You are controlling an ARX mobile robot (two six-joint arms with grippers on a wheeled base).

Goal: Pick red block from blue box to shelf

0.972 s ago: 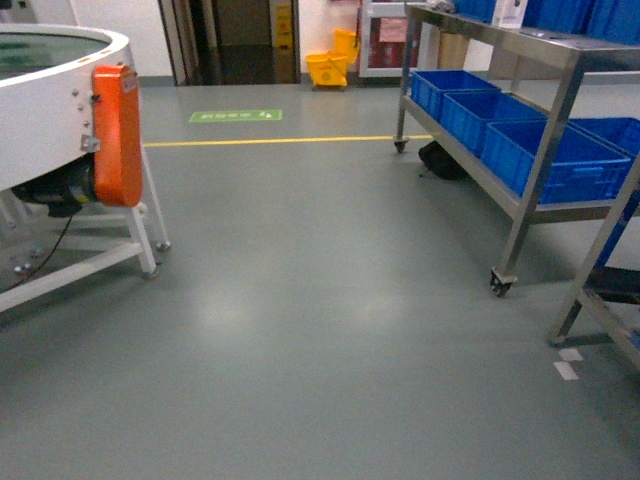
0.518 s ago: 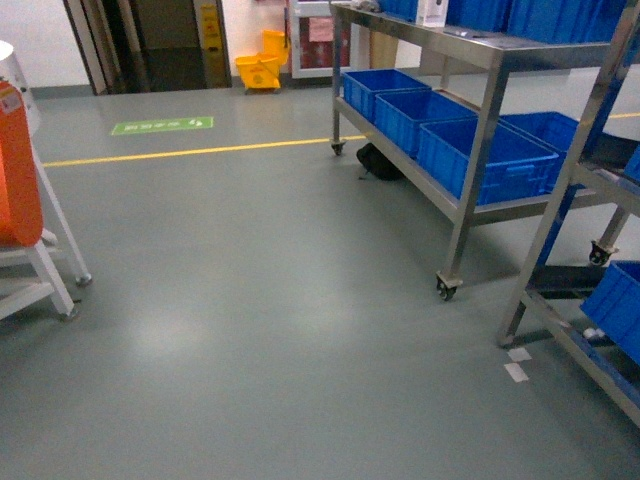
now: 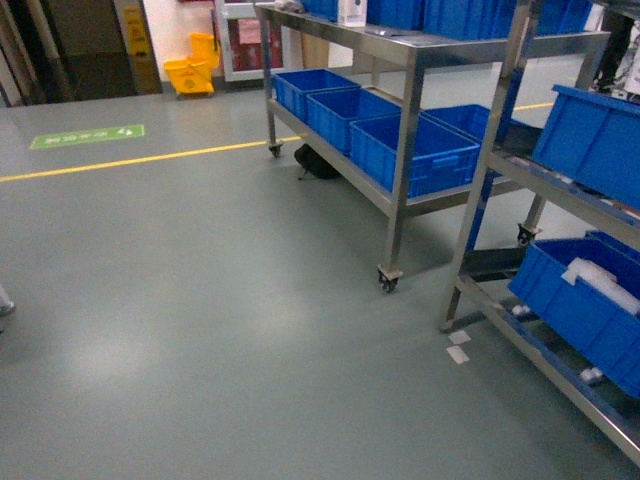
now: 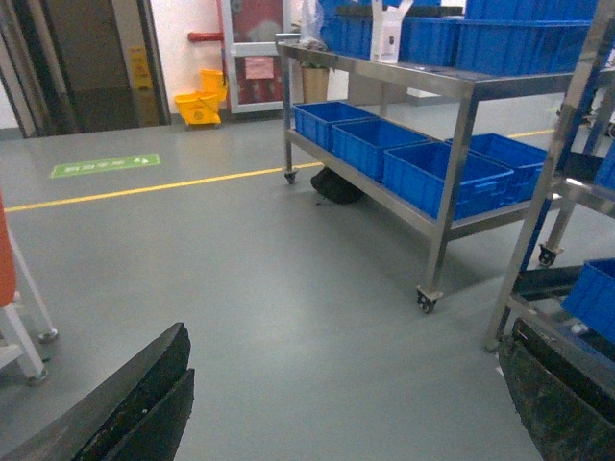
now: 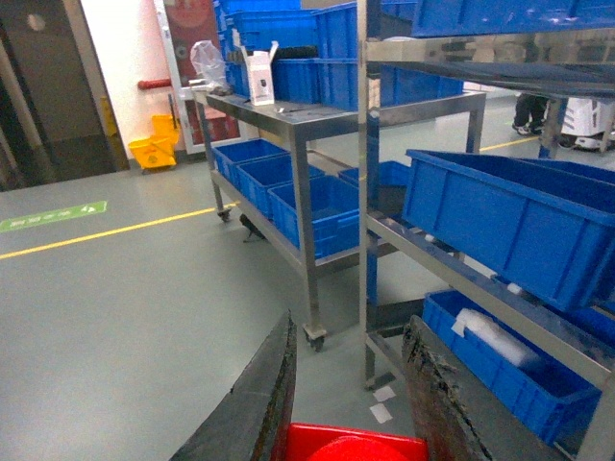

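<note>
My right claw (image 5: 341,403) is clenched on the red block (image 5: 351,445), which sits between the two dark fingers (image 5: 258,394) at the bottom edge of the right wrist view, its round stud facing up. My left claw (image 4: 336,403) is released: its fingers (image 4: 135,403) stand wide apart at the lower corners of the left wrist view with only grey floor (image 3: 200,300) between them. The shelf (image 3: 480,200) rises on my right in the head view, a steel rack whose uprights carry dark blue crates (image 3: 590,140) on slanting tiers; one lower crate holds something pale that I cannot make out. Beyond it stands a wheeled steel trolley (image 3: 400,120) with four more blue crates (image 3: 410,150) on its lower deck. A yellow line (image 3: 140,160) crosses the floor, with a green floor sign (image 3: 88,136) and a yellow mop bucket (image 3: 190,75) farther back. The blue box shows in no view.
</note>
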